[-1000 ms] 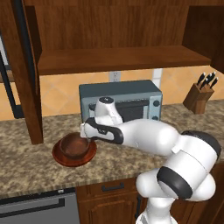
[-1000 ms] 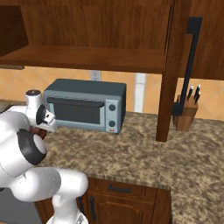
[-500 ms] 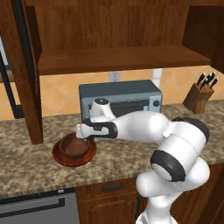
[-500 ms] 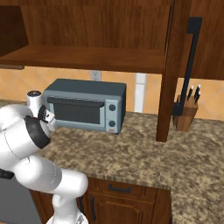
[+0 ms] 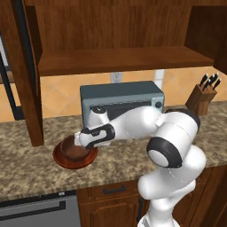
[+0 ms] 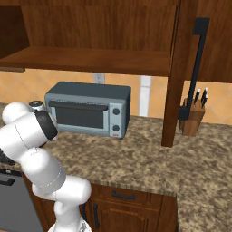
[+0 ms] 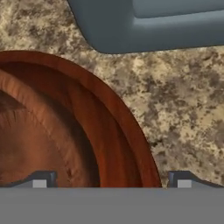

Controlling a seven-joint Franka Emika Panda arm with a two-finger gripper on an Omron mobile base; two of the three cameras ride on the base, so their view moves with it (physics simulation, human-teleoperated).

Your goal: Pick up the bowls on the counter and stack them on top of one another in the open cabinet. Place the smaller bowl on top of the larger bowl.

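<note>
I had the hand (image 7: 111,181) spread wide and grasping nothing, low over the right rim of the larger bowl (image 5: 62,159). The smaller bowl (image 5: 73,150) sat inside it on the tabletop (image 5: 26,164), just in front of the toaster oven (image 5: 122,95).

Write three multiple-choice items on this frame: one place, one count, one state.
1. Where does the small, deep, dark brown wooden bowl sit?
A. Inside the wide, shallow reddish-brown wooden bowl on the speckled granite counter
B. On the cabinet shelf
C. On top of the toaster oven

2. How many knife blocks are on the counter?
A. None
B. One
C. Three

3. How is the tool set?
A. Shut on the small bowl
B. Shut on nothing
C. Open

Answers: 1 A, the left base view shows it nested in the wide bowl; 2 B, one wooden knife block stands at the right; 3 C, the hand view shows its fingertips far apart across the wide bowl's rim.
</note>
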